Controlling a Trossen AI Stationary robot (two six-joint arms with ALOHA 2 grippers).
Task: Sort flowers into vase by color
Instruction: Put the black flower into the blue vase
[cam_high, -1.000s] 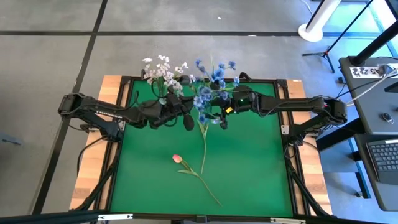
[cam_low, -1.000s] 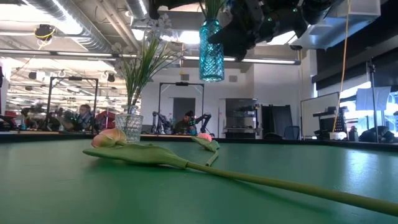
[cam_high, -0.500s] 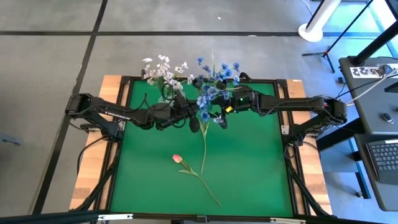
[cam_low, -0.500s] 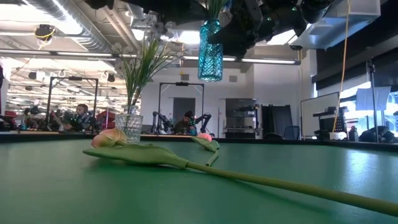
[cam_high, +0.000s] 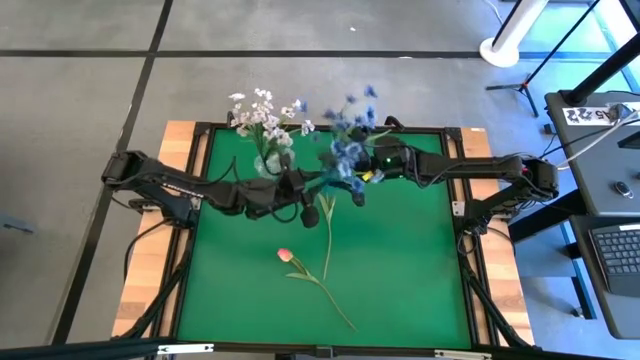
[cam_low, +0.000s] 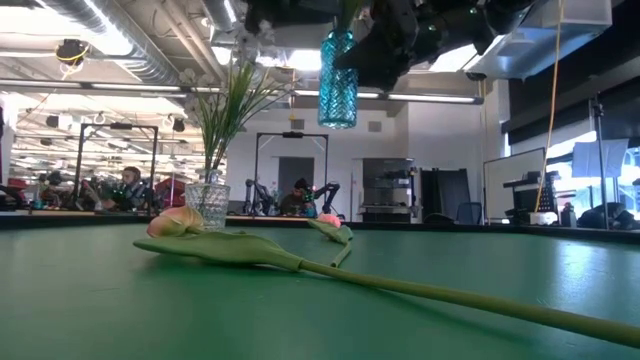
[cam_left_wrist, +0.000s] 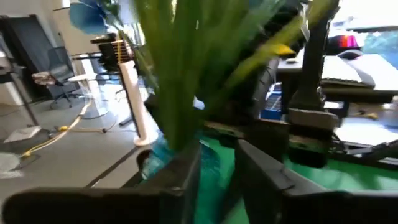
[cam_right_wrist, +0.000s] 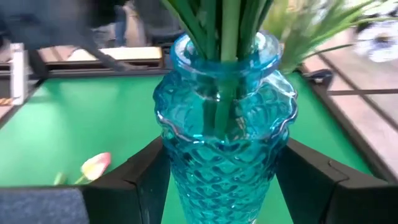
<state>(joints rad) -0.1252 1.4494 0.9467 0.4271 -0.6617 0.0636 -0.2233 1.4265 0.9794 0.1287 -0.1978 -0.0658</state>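
The right end effector (cam_right_wrist: 221, 180) is closed on the blue vase (cam_right_wrist: 224, 130) of blue flowers (cam_high: 348, 135), raised above the green surface (cam_high: 400, 260) toward 12 o'clock. The left end effector (cam_left_wrist: 217, 168), fingers slightly parted, meets green stems (cam_left_wrist: 180, 68) beside it. A pink tulip (cam_high: 285, 255) lies toward 6 o'clock.

Robotics lab: rows of robot workstations (cam_low: 110, 190)

No text, label, brand, number or sign can be read anywhere in these views. A small white tag with dark marks (cam_high: 590, 115) lies on the grey side desk beyond the table's right edge, but its marks are too small to make out.
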